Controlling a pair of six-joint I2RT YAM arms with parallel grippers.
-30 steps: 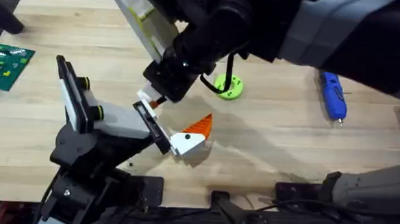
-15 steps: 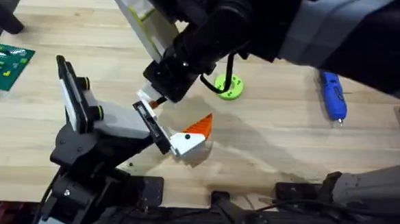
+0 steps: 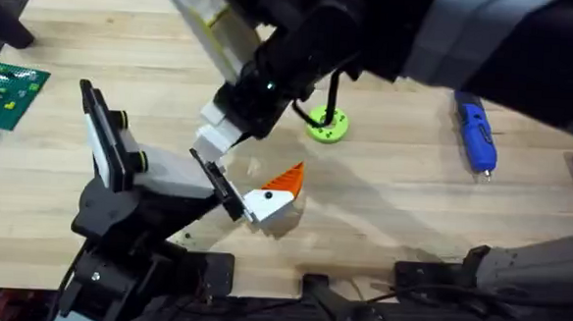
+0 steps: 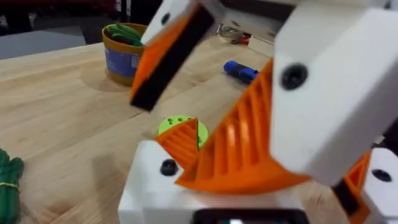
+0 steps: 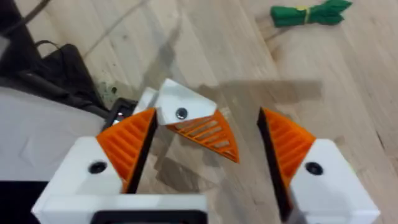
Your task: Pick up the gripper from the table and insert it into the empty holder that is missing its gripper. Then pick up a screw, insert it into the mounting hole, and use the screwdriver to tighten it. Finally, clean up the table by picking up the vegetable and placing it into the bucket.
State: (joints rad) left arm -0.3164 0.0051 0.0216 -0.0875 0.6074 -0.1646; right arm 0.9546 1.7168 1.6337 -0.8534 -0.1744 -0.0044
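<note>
Wooden counter (image 3: 392, 215) with a lot going on, and most of the far side sits under a big dark arm close to the camera.

The white gripper block (image 3: 272, 207) is at the tip of the holder (image 3: 163, 179), up against the thin black plate there, with its orange ribbed wedge pointing away from the holder. It looks seated to me, but that's a guess. The right gripper (image 5: 208, 124) hangs over it with its 2 fingers spread wide, clamped on nothing, with the block below the gap.

How I'd play this step: don't rush off for a screw. Check that the block sits flush on the plate and that the mounting hole (image 5: 181, 114) faces up and clear. If the block is cocked, the screw will cross-thread or won't bite. Lift straight up so a finger doesn't clip the orange wedge and drag the piece back out.

The screwdriver (image 3: 475, 136) lies well apart on the right, the bucket (image 3: 328, 124) is near the arm, and the vegetable (image 5: 309, 13) is off on its own.

Hard to make out:
- I can't find a screw anywhere.
- The joint between block and plate is in shadow.
- The dark arm partly covers the bucket.
- The left wrist view is mostly close-up white and orange plastic.
</note>
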